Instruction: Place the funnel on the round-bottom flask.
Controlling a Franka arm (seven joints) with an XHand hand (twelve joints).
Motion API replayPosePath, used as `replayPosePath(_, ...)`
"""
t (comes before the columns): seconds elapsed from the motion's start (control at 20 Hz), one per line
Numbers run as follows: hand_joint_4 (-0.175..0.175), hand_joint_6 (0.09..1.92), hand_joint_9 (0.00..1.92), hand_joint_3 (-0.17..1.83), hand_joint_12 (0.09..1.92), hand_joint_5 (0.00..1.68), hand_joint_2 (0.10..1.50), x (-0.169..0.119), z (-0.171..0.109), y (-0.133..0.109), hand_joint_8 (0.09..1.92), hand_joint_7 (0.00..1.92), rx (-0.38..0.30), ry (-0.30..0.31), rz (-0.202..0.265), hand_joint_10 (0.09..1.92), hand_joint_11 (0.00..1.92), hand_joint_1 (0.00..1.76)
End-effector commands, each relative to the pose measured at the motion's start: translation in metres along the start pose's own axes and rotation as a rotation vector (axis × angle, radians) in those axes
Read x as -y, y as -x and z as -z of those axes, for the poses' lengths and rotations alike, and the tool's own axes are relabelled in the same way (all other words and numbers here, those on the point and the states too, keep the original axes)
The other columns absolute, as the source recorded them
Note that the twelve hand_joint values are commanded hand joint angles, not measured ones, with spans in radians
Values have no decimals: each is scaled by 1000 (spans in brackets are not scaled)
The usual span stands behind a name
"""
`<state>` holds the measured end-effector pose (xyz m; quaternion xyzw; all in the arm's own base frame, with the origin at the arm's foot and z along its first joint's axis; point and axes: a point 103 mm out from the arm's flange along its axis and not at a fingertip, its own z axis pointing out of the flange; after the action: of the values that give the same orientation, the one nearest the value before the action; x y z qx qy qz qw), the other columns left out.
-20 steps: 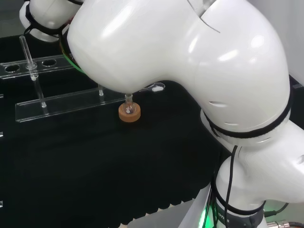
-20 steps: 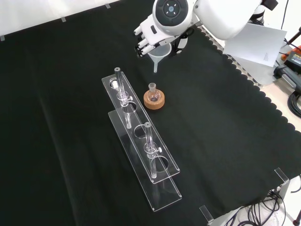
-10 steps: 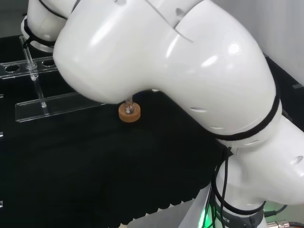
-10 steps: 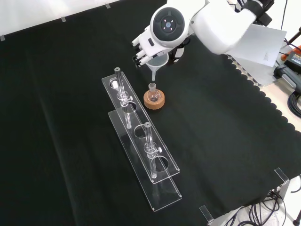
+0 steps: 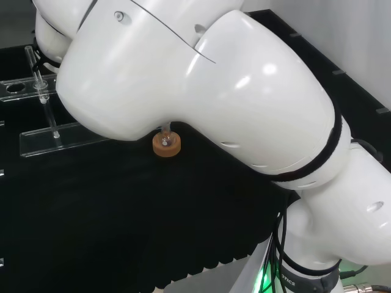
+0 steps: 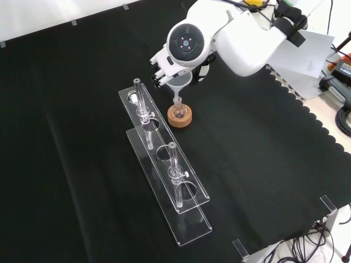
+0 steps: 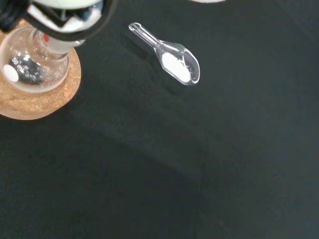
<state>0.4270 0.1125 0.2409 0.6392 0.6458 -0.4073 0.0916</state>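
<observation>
While held in curled fingers of hand [image 6: 163, 66], funnel [image 6: 179, 83] hangs w/ stem tip at neck of round-bottom flask [image 6: 177, 108]. Flask on cork ring [image 6: 180, 117], front view, just right of clear rack [image 6: 164, 181]. Scoop w/ white powder [image 7: 172, 57] nearby on cloth.

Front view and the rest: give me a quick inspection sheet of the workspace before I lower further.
Surface: black cloth, bare over most of its area.
Job's things: funnel held with its stem at the neck of the round-bottom flask, which sits on a cork ring; whether it is seated, cannot tell.
Clutter: clear rack with glass tubes beside the flask; small clear scoop with white powder on the cloth.
Hand: hand curled round the funnel's rim.
Cables: dark cables at the front view's right edge, off the cloth.
Surroundings: white sheet beyond the cloth's scalloped edge.
</observation>
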Motion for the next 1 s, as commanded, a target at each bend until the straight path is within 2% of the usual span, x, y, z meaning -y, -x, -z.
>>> replayPosePath(0.05,46,717,1027,722,1250,596,711,-5,-6,-3,579,647,-2,-9,7,369,664,917)
replayPosePath(1.0,45,724,1023,723,1241,594,712,-10,-22,-15,583,637,-17,-30,30,369,674,916)
